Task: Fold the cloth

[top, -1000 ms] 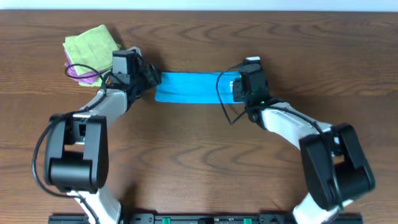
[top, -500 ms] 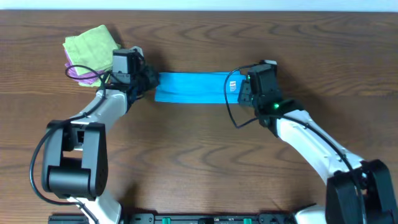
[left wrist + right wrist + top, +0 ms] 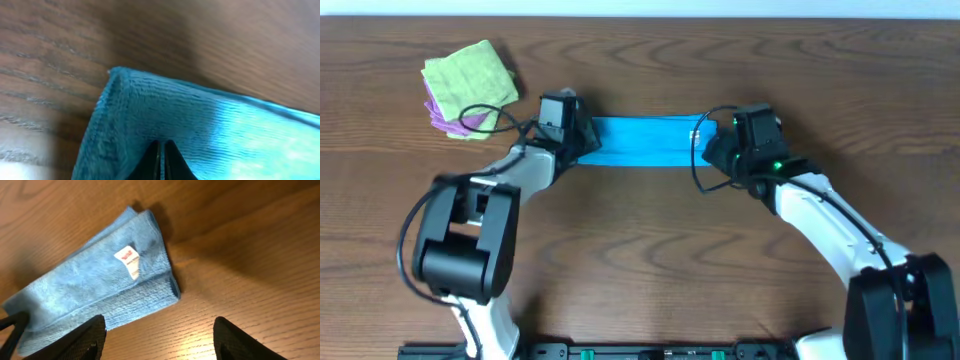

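Brown wood-grain table (image 3: 650,260) fills the overhead view. On it the cloth (image 3: 645,141) lies as a long, narrow, sky-blue strip running left to right, about midway between the two arms and toward the far edge. The left gripper (image 3: 585,141) sits at the strip's left end and the right gripper (image 3: 708,150) at its right end. Well off to the left, a light green cloth (image 3: 470,72) lies crumpled on top of a purple cloth (image 3: 442,114), whose edge peeks out below it.

Seen from the left wrist, the cloth (image 3: 200,125) takes up about a third of the picture, its rounded, folded corner up and to the left. The left gripper (image 3: 161,147) has its dark fingers pressed together, pinching the terry pile.

Seen from the right wrist, the cloth (image 3: 90,292) lies at a slant with its layers stacked and a small white label (image 3: 129,261) on top. The right gripper (image 3: 160,342) has its fingers wide apart over bare wood, just beside the cloth's end, with nothing between them.
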You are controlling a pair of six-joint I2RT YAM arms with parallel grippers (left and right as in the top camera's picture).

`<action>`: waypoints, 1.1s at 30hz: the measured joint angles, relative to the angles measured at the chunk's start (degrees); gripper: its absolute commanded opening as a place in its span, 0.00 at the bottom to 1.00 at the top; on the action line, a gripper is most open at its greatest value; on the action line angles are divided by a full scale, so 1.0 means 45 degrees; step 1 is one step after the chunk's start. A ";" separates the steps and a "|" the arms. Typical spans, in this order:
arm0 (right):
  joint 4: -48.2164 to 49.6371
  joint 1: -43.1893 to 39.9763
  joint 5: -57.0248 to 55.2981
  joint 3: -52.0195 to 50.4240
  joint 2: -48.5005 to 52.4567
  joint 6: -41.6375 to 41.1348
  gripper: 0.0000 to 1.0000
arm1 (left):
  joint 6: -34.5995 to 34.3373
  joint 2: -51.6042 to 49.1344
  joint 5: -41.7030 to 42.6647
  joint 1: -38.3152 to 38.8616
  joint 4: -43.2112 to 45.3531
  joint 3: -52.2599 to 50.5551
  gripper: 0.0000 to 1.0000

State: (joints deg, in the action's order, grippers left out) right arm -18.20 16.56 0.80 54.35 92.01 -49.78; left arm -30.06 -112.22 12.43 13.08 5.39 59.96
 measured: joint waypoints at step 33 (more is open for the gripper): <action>0.5095 -0.0029 0.1914 0.0345 0.4080 -0.1530 0.44 | -0.0325 -0.0325 -0.0287 0.0034 -0.0219 0.0277 0.06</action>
State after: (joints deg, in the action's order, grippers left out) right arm 4.73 16.43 9.41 55.90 110.37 -56.66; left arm -31.53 -113.69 11.14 13.23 4.40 61.21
